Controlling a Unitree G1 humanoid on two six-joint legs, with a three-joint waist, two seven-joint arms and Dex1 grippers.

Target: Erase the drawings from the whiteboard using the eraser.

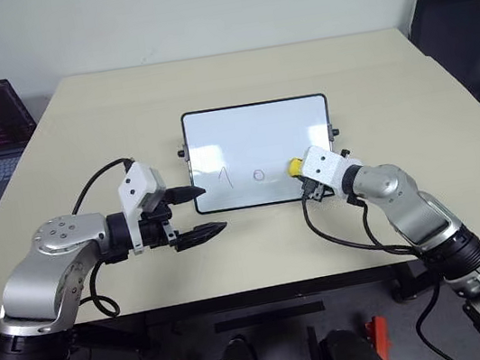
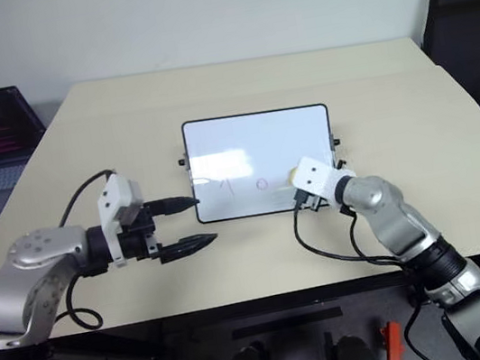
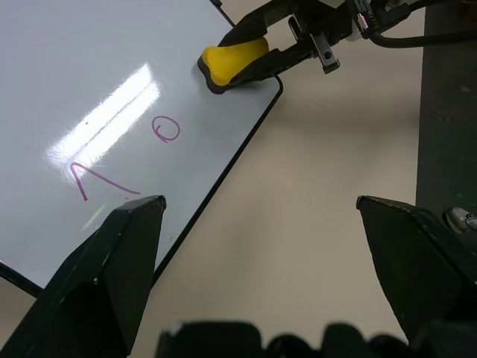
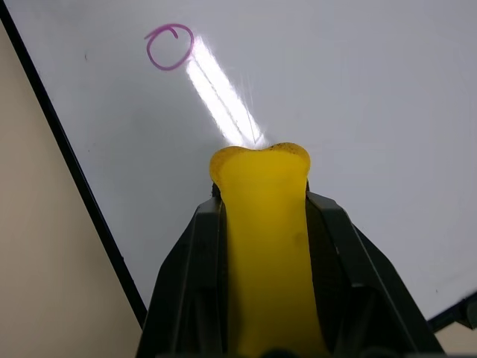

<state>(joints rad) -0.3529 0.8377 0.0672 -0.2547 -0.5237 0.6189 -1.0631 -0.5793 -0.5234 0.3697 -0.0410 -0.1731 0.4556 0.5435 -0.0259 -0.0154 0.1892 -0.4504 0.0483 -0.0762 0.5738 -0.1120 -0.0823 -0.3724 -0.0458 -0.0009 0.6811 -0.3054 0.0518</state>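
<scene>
A: Whiteboard [image 1: 257, 132] at table [image 1: 233, 80] centre; circle [image 3: 165, 128] and "1" stroke [image 3: 97, 181] unerased.

B: Right gripper [image 4: 261, 190] clamps eraser [image 4: 262, 224] on board, 5 o'clock corner. Left gripper [image 1: 201, 212] at 7 o'clock, jaws spread, empty.

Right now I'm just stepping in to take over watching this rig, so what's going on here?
The robot is wiping a small whiteboard on the table. Its right hand is shut on the yellow eraser, held at the board's near right corner. Two purple marks are on the board: a "1"-like stroke and a small circle beside the eraser. No dash can be seen where the eraser sits. The left hand hangs open at the board's near left corner, holding nothing.
</scene>
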